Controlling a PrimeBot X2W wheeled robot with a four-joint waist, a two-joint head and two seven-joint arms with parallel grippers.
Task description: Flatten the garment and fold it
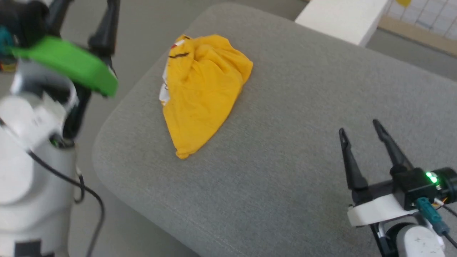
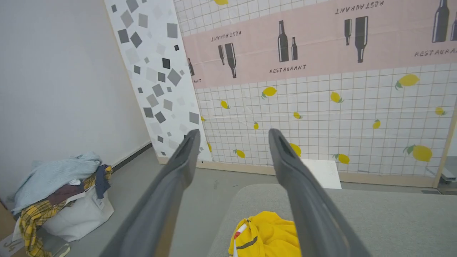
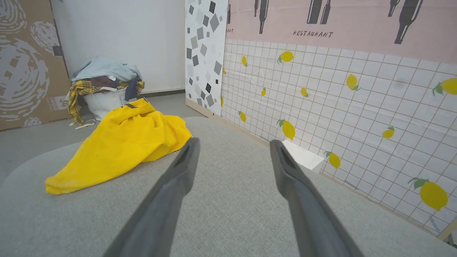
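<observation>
Starting from a crumpled heap, we judge the step in hand to be the flattening, with no fold begun. The garment (image 1: 203,92) lies bunched on the grey fabric-covered tabletop (image 1: 285,160), toward its far left corner and close to the left edge. A pointed tail runs toward us, and the white patches and a black stripe show along its left side.

The left end effector (image 2: 232,137) is spread wide and holds nothing. It hangs above the tabletop's left edge, with the heap low in the left wrist view. The right end effector (image 1: 359,127) is also wide and empty, over the near right of the tabletop and well apart from the cloth.

To do this well, we would bring both arms to the heap before closing either. Each should take a separate edge rather than the thick middle: the left near the patterned side, the right at the pointed tail or the far rim. The fabric looks thin and soft, so a shallow pinch of one layer should serve. A deep bite would likely gather several layers and keep the bundle shut.

Then we would lift a little and draw the two holds apart. We would also carry the cloth toward the tabletop's centre, since it could slide off that near left edge.
</observation>
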